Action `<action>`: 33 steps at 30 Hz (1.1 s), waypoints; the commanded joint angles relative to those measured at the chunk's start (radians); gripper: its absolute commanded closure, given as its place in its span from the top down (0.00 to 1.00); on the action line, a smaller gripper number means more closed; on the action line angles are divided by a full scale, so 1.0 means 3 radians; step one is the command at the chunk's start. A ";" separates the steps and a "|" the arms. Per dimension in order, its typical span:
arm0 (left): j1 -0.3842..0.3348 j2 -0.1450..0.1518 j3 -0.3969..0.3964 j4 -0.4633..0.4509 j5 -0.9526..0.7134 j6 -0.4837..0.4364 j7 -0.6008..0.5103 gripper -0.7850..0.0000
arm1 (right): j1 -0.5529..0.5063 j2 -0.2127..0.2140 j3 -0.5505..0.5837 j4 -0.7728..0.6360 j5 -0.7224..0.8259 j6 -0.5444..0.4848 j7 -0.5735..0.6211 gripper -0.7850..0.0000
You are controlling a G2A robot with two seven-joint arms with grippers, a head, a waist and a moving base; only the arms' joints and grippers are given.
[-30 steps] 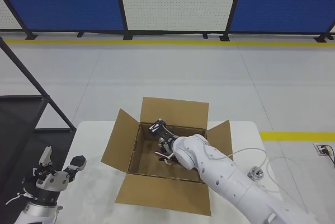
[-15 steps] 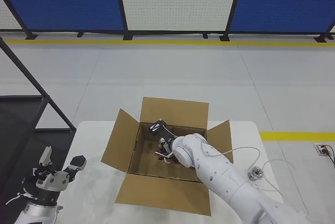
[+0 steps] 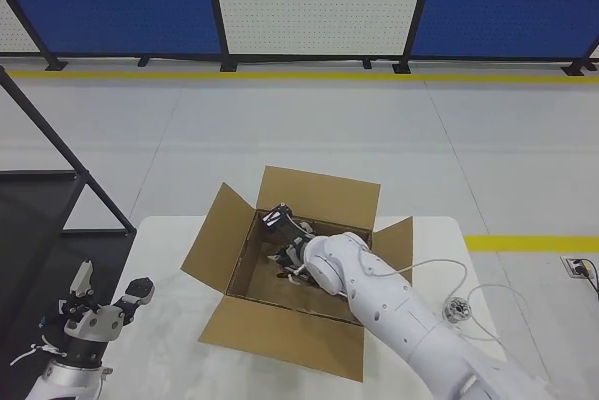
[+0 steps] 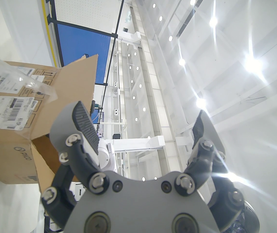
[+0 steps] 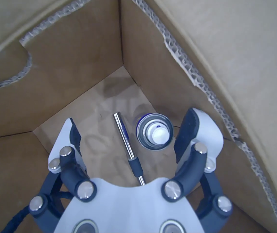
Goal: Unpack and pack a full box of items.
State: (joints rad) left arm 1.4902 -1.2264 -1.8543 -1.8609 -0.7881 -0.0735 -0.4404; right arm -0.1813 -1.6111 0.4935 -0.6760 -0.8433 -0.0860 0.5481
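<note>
Box (image 3: 284,338): sits on the white table (image 3: 164,310), all four flaps folded out, top open; brown card all round.

Right arm (image 3: 399,310): stretches over the near right corner of the box, then bends down into it; right gripper (image 5: 130,124) sits low inside the box, close to its far left corner, pointed down at a slant toward the box floor; jaws spread wide, holding nothing.

Spray can (image 5: 154,134): stands upright on the box floor, under the right gripper; round silver and blue top, white nozzle in the middle; just beside one finger (image 5: 185,132), cannot tell if touching.

Metal stick (image 5: 125,141): lies flat on the box floor, right next to the spray can; shiny, with a dark grip near one end; runs under the middle of the open jaws.

Left gripper (image 4: 140,112): stays outside the box, well apart from its left side, near the table's edge; tipped back and pointed up at the ceiling lights; jaws spread wide, nothing between them.

On the outside of the box, on its left side: white stickers (image 4: 14,107); a clear plastic bag (image 4: 0,66) at that side too.
</note>
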 commanded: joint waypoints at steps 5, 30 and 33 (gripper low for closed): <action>0.0000 0.0000 0.0000 0.0000 0.0000 0.0000 0.0000 1.00 | -0.0183 0.0246 0.0280 -0.0572 -0.0198 -0.0289 0.0215 1.00; -0.0192 0.0042 0.0128 0.0243 0.0503 -0.0065 -0.0311 1.00 | -0.3356 0.1247 0.3165 -0.4648 -0.0932 -0.0702 -0.0102 1.00; -0.0157 0.0055 0.0117 0.0251 0.0552 -0.0072 -0.0477 1.00 | -0.3489 0.1251 0.3298 -0.4721 -0.0748 -0.0582 -0.0111 1.00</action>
State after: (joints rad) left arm 1.4390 -1.2111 -1.8178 -1.7869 -0.6260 -0.0935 -0.5660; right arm -1.2182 -1.2363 1.4709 -2.0895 -1.0905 -0.2644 0.5125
